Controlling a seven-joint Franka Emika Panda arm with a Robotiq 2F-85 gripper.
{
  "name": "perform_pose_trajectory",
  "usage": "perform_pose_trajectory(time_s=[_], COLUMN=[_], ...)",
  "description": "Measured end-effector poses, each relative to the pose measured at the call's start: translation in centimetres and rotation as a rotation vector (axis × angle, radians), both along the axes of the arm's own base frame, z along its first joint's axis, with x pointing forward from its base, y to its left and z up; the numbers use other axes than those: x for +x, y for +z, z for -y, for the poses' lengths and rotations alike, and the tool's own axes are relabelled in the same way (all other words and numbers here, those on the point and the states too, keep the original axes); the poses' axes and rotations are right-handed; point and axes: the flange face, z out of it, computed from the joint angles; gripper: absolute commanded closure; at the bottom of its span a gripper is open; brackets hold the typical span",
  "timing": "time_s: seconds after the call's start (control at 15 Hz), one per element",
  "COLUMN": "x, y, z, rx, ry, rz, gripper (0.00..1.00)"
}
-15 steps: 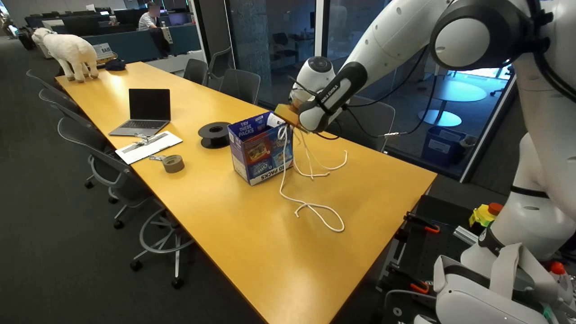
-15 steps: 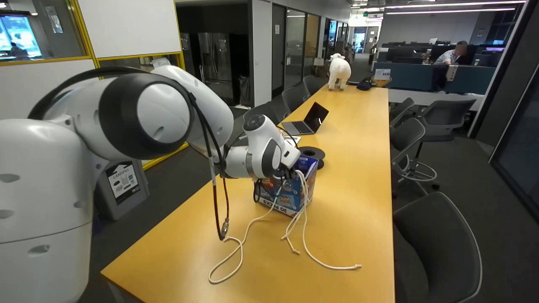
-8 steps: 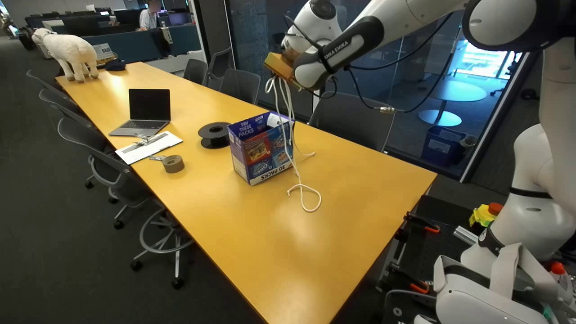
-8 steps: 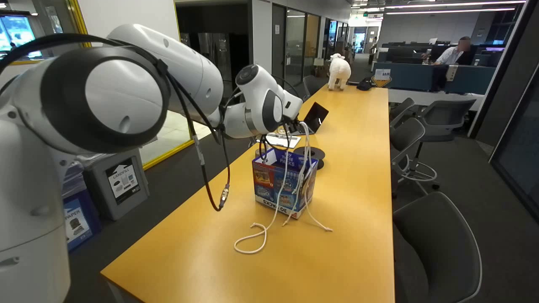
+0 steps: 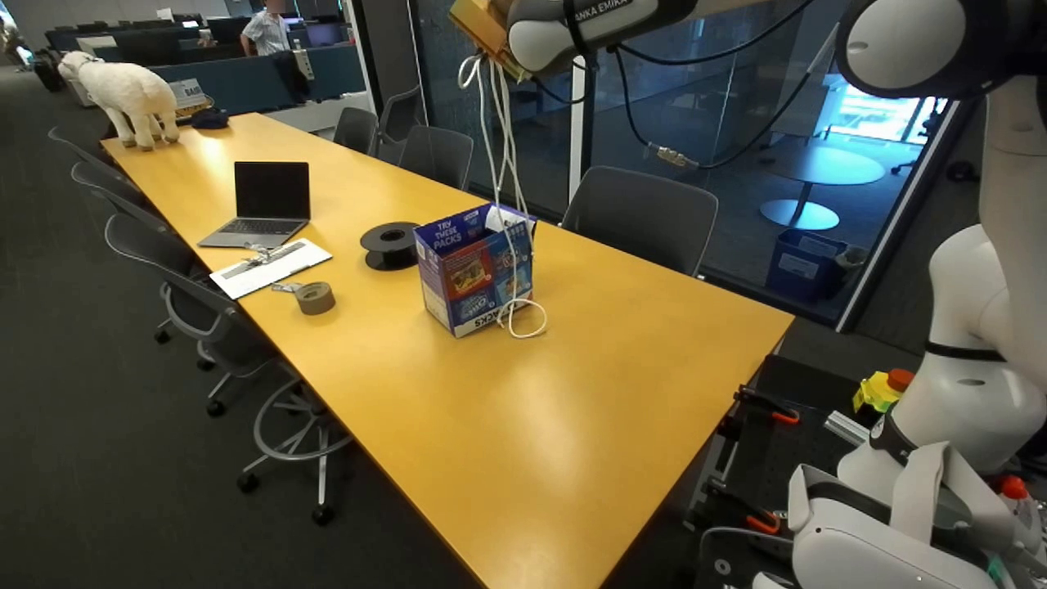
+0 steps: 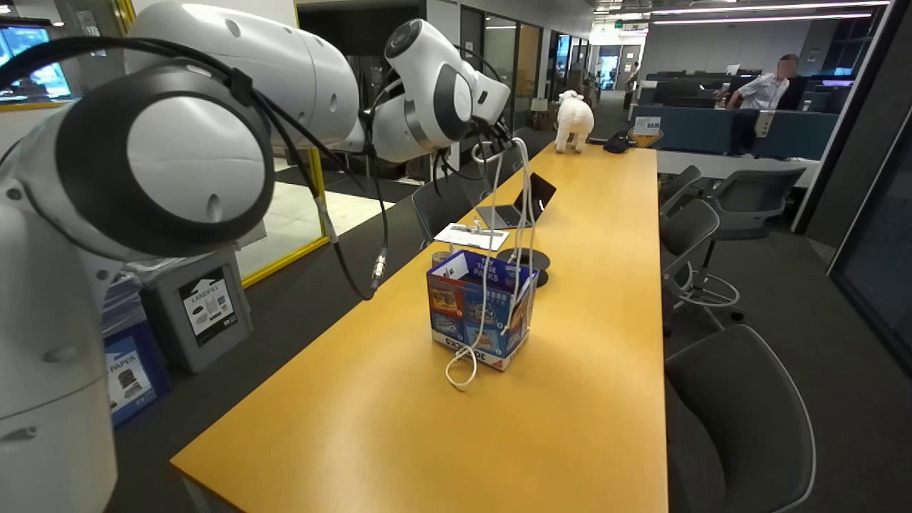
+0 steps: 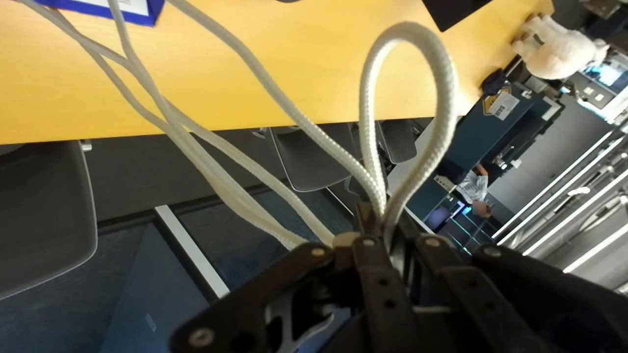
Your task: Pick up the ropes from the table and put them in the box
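Observation:
My gripper [image 7: 387, 220] is shut on white ropes, with a rope loop [image 7: 445, 98] standing out past the fingertips in the wrist view. The gripper [image 6: 502, 139] is high above the open-topped blue box [image 6: 447, 303]. The fingertips are hard to see in an exterior view where the ropes [image 5: 511, 159] hang down. In both exterior views the strands [image 6: 528, 192] hang outside and in front of the box [image 5: 474, 278]. One strand ends in a loop that looks to rest on the table [image 5: 572, 425] at the box's base. A box corner [image 7: 142, 18] shows in the wrist view.
A black spool [image 5: 391, 243] stands just behind the box. A tape roll [image 5: 315, 298], a clipboard with paper [image 5: 270, 268] and an open laptop [image 5: 274, 196] lie farther along the table. Chairs [image 5: 646, 217] line the sides. A toy sheep [image 5: 123, 94] stands at the far end.
My gripper has risen well above the box with the ropes. Most rope ends have left the table, and the lowest loop has been drawn toward the box. The box has not moved.

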Motion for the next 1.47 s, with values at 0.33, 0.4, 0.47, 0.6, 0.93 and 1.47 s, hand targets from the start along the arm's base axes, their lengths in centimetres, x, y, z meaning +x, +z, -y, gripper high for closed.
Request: perform_pose_trajectory(time_s=[0.33,0.4,0.47,0.6,0.93,1.47], x=[1.3,1.6,1.9,2.5,3.4,3.6], y=[4.4,5.0,5.6,6.6,8.9,10.8], z=[-1.6,-1.9,-2.2,-2.6,-3.7,-7.0], rx=[-0.019,-0.022,-0.027,-0.040,-0.111,-0.161], ry=[-0.047,-0.056,-0.064,-0.083,-0.161,-0.186], rz=[0.026,0.028,0.032,0.038,0.067,0.098], gripper=[0.89,0.88,0.89,0.88,0.88,0.92])
